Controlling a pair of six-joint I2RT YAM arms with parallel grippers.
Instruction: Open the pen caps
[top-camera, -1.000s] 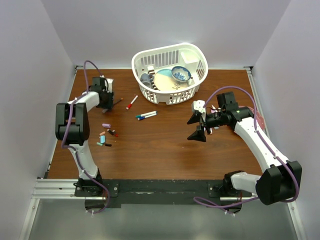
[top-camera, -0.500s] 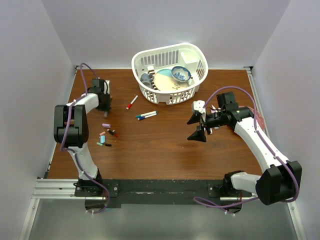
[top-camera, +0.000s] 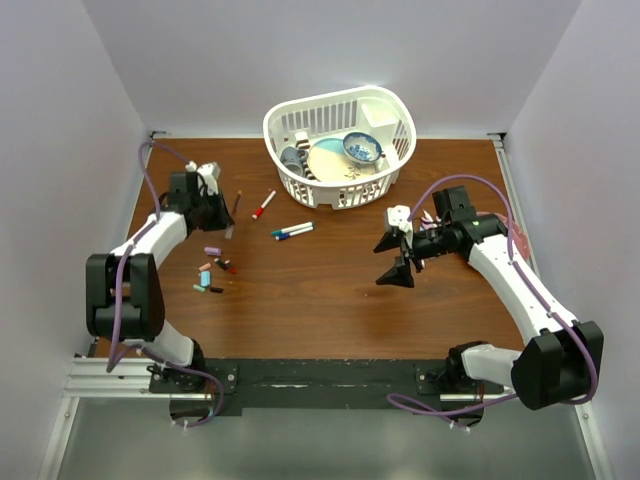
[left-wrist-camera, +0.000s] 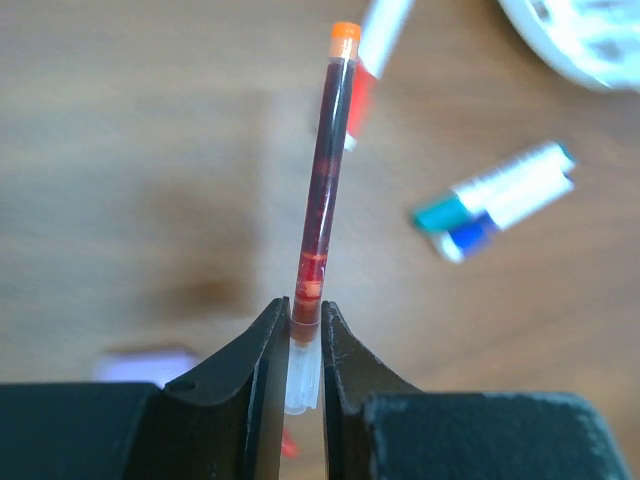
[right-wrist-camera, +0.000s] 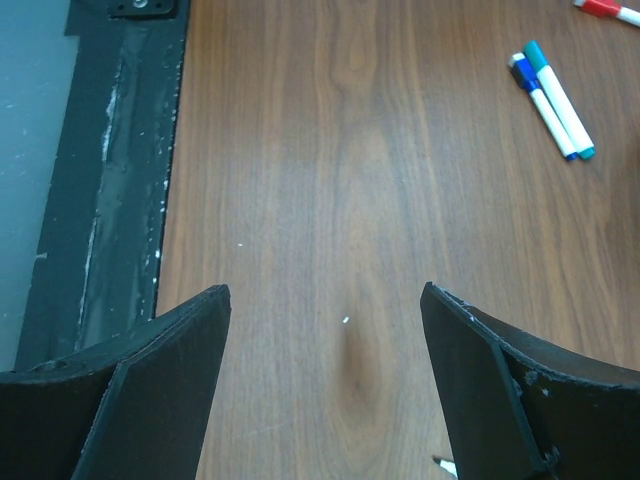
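My left gripper (top-camera: 226, 220) is shut on the clear end of a thin dark red pen (left-wrist-camera: 325, 170) with an orange tip, held above the table; the gripper also shows in the left wrist view (left-wrist-camera: 305, 325). A red-capped marker (top-camera: 263, 205) lies just to its right. A teal-capped and a blue-capped marker (top-camera: 292, 231) lie side by side further right, and show in the left wrist view (left-wrist-camera: 500, 195) and the right wrist view (right-wrist-camera: 552, 95). Several loose caps (top-camera: 210, 272) and a purple cap (top-camera: 212, 250) lie nearer. My right gripper (top-camera: 397, 255) is open and empty over bare wood (right-wrist-camera: 325, 340).
A white basket (top-camera: 390, 105) with a plate, a bowl and other dishes stands at the back middle. The black mounting rail (right-wrist-camera: 120, 150) runs along the table's near edge.
My left arm has swung its elbow down and to the left, and its gripper now holds the dark red pen a little further right. The right arm has barely moved.
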